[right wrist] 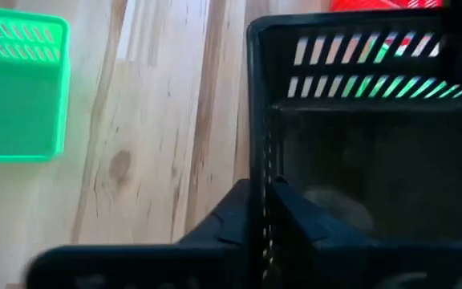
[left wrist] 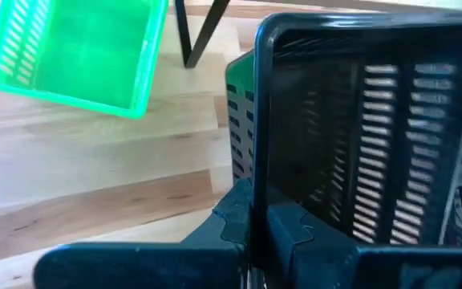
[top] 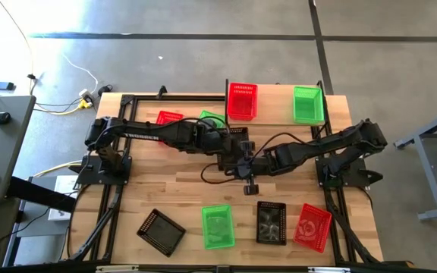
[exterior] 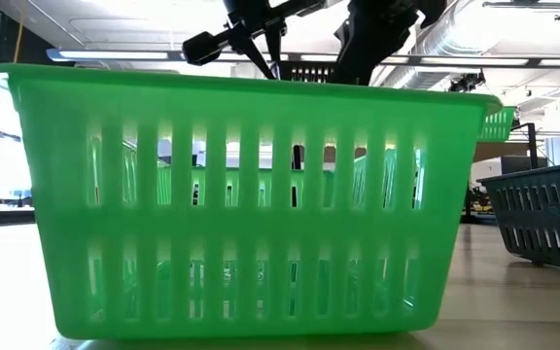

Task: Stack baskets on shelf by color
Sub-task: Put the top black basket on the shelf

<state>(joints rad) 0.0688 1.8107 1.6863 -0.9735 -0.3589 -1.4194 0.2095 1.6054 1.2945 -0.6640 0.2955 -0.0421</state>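
Green basket [exterior: 241,204]: nearest the low camera, upright on the surface [top: 188,193].
Left tool [left wrist: 257,225]: clenched on black basket [left wrist: 359,136] rim (surface centre).
Right tool [right wrist: 261,221]: grasping the same basket's wall.

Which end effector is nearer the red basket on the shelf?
Left. The left end effector sits just in front of the shelf, below the red basket, clamped on a black basket. The right end effector is farther forward on the table.
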